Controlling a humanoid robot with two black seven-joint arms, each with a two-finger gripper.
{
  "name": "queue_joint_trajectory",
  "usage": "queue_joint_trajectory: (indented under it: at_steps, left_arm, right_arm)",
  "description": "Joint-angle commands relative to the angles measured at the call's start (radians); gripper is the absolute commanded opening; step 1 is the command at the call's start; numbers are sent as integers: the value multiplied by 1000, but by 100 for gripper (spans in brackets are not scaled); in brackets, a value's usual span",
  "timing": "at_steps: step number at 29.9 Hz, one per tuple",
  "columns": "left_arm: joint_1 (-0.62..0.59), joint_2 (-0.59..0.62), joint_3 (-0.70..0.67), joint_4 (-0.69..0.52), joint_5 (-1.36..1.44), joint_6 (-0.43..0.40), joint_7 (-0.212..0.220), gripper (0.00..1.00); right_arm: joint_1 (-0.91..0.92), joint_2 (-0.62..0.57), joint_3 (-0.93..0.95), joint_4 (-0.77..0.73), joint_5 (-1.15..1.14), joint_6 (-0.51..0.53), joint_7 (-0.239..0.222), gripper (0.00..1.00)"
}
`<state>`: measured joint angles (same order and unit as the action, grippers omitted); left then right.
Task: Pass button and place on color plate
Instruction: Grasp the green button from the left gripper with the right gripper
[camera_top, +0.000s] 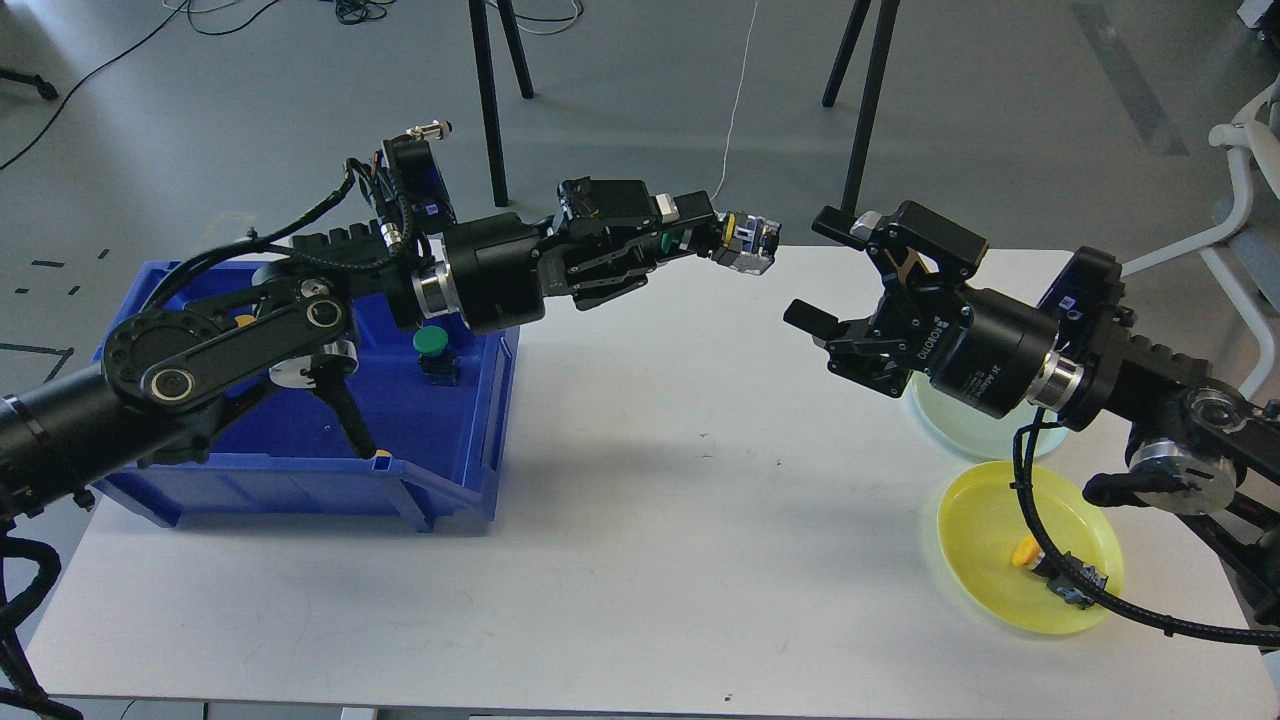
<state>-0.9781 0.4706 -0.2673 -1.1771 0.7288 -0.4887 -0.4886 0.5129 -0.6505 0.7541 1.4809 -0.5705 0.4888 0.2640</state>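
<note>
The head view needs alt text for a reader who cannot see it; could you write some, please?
Above a white table, the left gripper holds a green button out toward the open right gripper. A blue bin with another green button sits left; a yellow plate with a yellow button sits right.

On the table (650, 480), a storage bin (300, 470) stands far left, holding a push button (433, 352). Two plates sit far right: nearer plate (1010, 520) holds another button (1050, 570); farther plate (935, 410) lies behind.

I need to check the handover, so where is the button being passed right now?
In the head view, the button is held in the left pincer above the table's far centre, just left of the open right pincer.
</note>
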Motion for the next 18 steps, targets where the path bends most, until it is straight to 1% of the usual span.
queue_joint_trajectory:
  at_steps: [1,5,7,9,14,18]
  left_arm:
    - [-2,0,-1,7,-2,0,0,6]
    - [-2,-1,-1,10,-3,0,0,6]
    - [-2,-1,-1,10,-5,0,0,6]
    - [-2,-1,-1,10,-17,0,0,7]
    - [-2,-1,-1,11,-22,0,0,7]
    - [-2,-1,-1,11,-23,0,0,7]
  right_arm:
    - [9,31,-7,-10,8,0,9,98]
    - [4,58,-10,-13,11,0,66,97]
    - [-1,69,-12,-17,11,0,83,97]
    - [-5,95,-10,-27,12,0,86,97]
    - [-7,156,-9,-68,11,0,113,96]
    - [-2,201,2,-106,11,0,115,95]
